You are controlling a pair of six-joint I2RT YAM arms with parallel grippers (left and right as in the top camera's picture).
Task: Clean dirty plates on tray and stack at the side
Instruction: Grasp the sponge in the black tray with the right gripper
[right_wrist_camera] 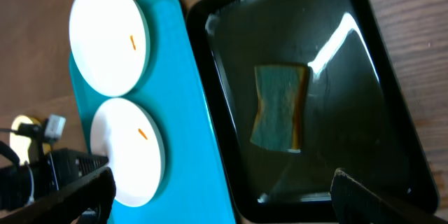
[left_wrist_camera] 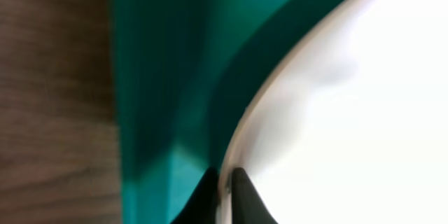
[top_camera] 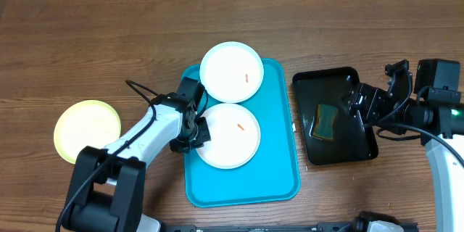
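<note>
The left arm (top_camera: 148, 127) rises from its base at the near left of the table and reaches forward and to the right, its white forearm sloping down to the wrist. The left pincer (top_camera: 201, 132) is low, and in the wrist view its two dark fingertips (left_wrist_camera: 245, 194) are drawn almost together, pinching the rim of the nearer white plate (top_camera: 232, 143). The right arm (top_camera: 435, 116) comes in from the right edge with its wrist turned left. The right pincer (top_camera: 353, 101) has its jaws spread wide, one finger at each lower corner of the wrist view.
</note>
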